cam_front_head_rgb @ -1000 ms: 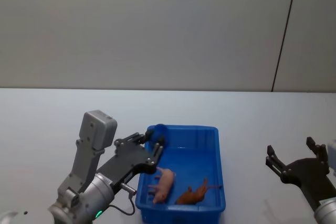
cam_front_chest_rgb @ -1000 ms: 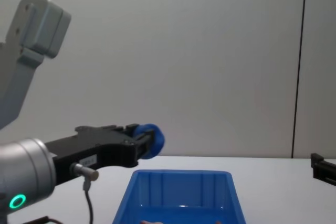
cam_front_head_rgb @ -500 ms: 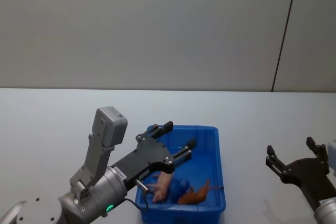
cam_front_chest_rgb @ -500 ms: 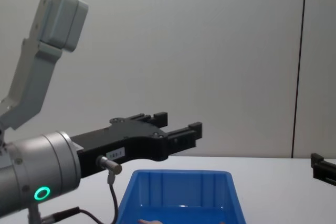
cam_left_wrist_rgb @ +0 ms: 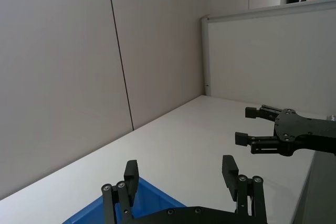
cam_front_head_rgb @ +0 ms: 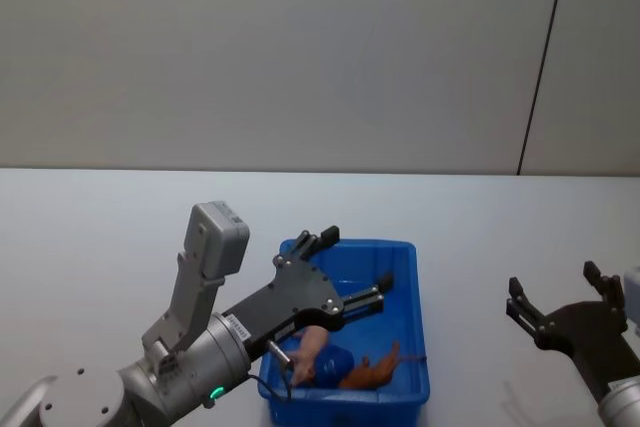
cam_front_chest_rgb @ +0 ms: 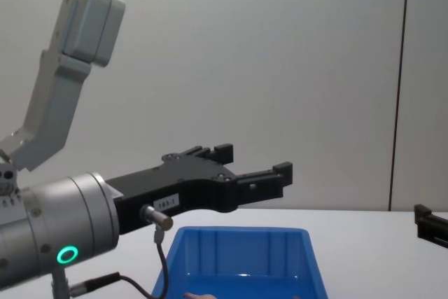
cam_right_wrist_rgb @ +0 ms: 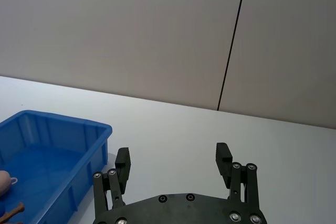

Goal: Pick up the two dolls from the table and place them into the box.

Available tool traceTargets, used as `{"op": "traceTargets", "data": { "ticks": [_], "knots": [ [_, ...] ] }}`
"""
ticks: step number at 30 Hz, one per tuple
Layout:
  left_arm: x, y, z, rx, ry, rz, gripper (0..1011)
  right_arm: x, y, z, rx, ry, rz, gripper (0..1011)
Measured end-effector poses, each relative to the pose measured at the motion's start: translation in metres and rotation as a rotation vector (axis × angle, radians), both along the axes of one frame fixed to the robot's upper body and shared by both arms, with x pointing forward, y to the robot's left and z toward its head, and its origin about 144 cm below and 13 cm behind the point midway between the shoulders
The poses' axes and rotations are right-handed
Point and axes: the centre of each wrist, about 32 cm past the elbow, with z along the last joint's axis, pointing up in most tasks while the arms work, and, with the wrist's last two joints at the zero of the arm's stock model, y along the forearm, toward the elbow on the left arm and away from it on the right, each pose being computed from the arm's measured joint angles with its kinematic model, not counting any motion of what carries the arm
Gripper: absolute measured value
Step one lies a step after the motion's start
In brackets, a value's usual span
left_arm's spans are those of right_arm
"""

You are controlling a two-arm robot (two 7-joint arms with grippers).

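- Over the box (cam_front_head_rgb: 412,277), my left pincer (cam_front_head_rgb: 352,272) now hangs wide open with nothing in it. A second ago it was shut on a small blue thing (cam_front_head_rgb: 334,361), and that has since dropped in, so that was the release.
- Down in the box, near the front wall, I can see a pink doll (cam_front_head_rgb: 312,349), the blue thing right beside it, and a brown-orange doll (cam_front_head_rgb: 372,369) next to that. Looks to me like both dolls are in, so the job's pretty much done, and pulling the arm back is all that's left.
- My right pincer (cam_front_head_rgb: 563,313) sits parked off to the right above the worktop (cam_front_head_rgb: 100,237), well apart from the box, fingers spread, empty.
- Stuff-wise: the box is smooth, glossy blue plastic, with sloping walls and a rolled rim. The dolls look like soft, rubbery little animal shapes with skinny legs sticking out. The worktop is flat, plain white and matte.
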Motion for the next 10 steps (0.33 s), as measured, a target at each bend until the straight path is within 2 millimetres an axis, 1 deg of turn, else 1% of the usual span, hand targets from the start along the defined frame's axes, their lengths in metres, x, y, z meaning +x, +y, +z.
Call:
{"op": "traceTargets", "data": {
  "ticks": [10],
  "knots": [
    [0.0021, -0.0007, -0.0002, -0.004, -0.004, -0.017, 1001, 0.0, 0.0, 0.0, 0.0, 0.0, 0.0, 1001]
  ]
}}
